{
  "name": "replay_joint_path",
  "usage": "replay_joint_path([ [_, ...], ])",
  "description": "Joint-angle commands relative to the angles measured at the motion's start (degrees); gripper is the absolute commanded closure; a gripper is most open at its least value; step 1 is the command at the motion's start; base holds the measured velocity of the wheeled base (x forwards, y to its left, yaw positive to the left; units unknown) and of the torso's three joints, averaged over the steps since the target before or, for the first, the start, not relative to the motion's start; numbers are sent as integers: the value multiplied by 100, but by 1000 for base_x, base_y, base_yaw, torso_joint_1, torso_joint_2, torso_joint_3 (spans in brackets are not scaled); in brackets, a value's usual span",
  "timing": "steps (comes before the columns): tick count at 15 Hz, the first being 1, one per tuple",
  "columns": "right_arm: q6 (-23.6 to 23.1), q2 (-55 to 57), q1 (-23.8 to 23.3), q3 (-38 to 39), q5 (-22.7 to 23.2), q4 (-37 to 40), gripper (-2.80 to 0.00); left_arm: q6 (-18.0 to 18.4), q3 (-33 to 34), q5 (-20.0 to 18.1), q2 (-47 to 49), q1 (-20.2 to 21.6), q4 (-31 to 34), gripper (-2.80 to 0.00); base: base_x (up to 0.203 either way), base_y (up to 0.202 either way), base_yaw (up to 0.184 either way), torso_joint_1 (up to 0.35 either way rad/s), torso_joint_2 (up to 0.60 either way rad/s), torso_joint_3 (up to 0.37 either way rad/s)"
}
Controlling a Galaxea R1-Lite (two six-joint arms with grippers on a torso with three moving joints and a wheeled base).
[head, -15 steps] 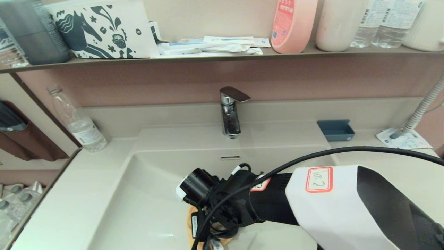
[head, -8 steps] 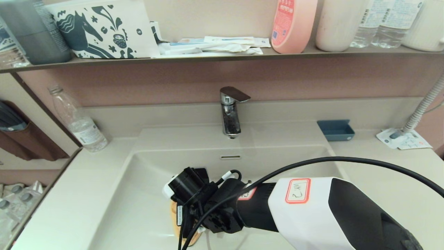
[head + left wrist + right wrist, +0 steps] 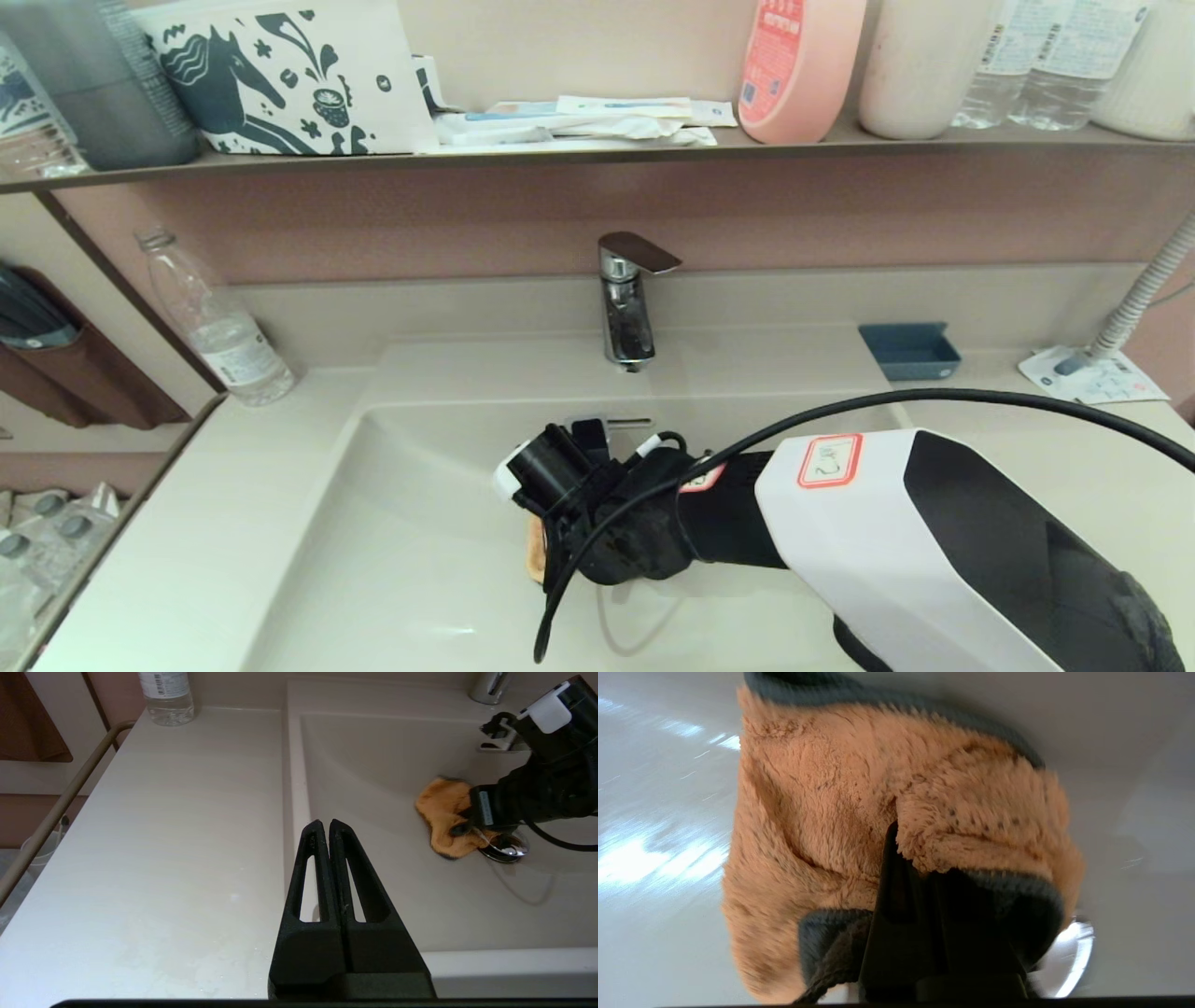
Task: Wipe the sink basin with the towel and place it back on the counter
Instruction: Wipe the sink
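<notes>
Currently the right gripper (image 3: 541,551) is down inside the sink basin (image 3: 401,523), roughly mid-floor, in front of the faucet (image 3: 625,308) and below the overflow slot (image 3: 627,423). Open floor on the basin's left side toward the left wall; back wall is near the wrist camera housing. Drain plug (image 3: 507,848) sits just beside the towel (image 3: 444,819), on the robot's near side.

Right fingers are clamped together on the towel (image 3: 887,826): a bunched fold with its dark grey edge wraps over them, the rest of the cloth spread flat and pressed on the basin floor. In the head view only a sliver of towel (image 3: 535,558) shows under the wrist.

Left gripper (image 3: 329,833) is parked over the table (image 3: 187,812) at the basin's left rim, fingers together, holding nothing. Water bottle (image 3: 217,327) stands at the back left corner of the table; blue tray (image 3: 910,350) and a paper leaflet (image 3: 1092,373) at the back right.

Versus half a second ago: the right gripper and towel have swept right and toward the back wall, away from the front-left part of the floor. A second ago they were also on the front-left part of the floor, so the stroke runs mainly left to right.
</notes>
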Motion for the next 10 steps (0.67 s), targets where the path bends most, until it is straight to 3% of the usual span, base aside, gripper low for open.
replay_joint_path([
  [1, 23, -209, -124, 237, -208, 370, 0, -3, 0, 1, 0, 1, -4, 0, 0, 0, 0, 0, 0, 0],
  [10, 42, -1397, -660, 2310, -414, 547, 0, -4, 0, -2, 4, 1, -4, 0, 0, 0, 0, 0, 0, 0],
])
